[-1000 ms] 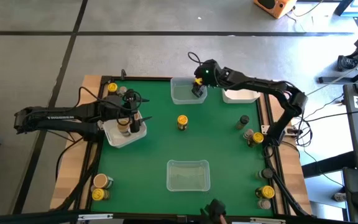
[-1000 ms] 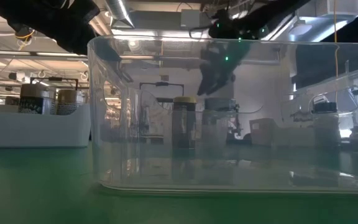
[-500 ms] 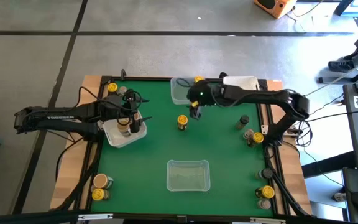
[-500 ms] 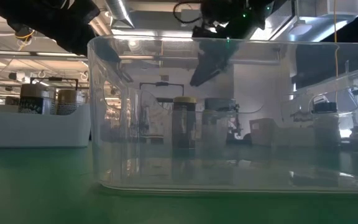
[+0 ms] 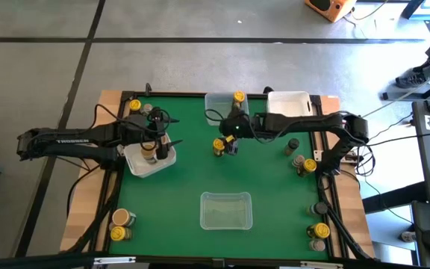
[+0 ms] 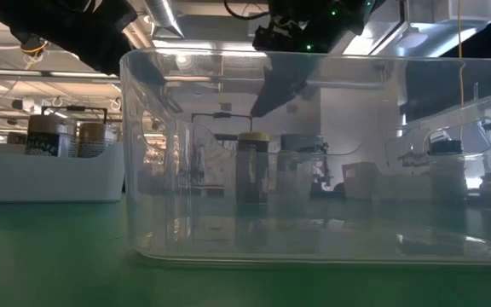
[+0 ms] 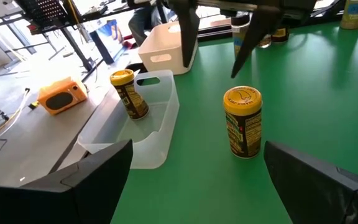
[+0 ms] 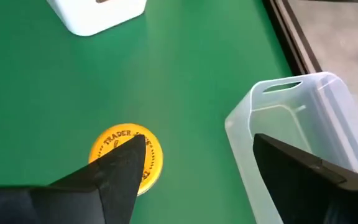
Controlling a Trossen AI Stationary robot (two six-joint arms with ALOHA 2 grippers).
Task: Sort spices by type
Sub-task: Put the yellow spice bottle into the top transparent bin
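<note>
High view: the right gripper (image 5: 232,142) hangs over the middle of the green table (image 5: 267,179), just beside a yellow-lidded spice jar (image 5: 219,146) that stands upright on the mat. Its fingers are spread wide and hold nothing; in the right wrist view the yellow lid (image 8: 127,157) shows partly hidden behind the left-hand dark finger. A second yellow-lidded jar (image 5: 238,97) stands in the clear tub (image 5: 215,110) at the far edge, next to a white tub (image 5: 288,105). The left gripper (image 5: 160,144) waits over the white bin (image 5: 142,161) at the left side, which holds tan-lidded jars (image 6: 48,135); its fingers are parted and empty. Another clear tub (image 5: 226,210) sits empty near the front edge. More jars stand along the sides: a few near the far left corner (image 5: 134,105), two at the near left (image 5: 119,225), a dark-lidded one (image 5: 293,145) and others down the right edge (image 5: 320,231).
</note>
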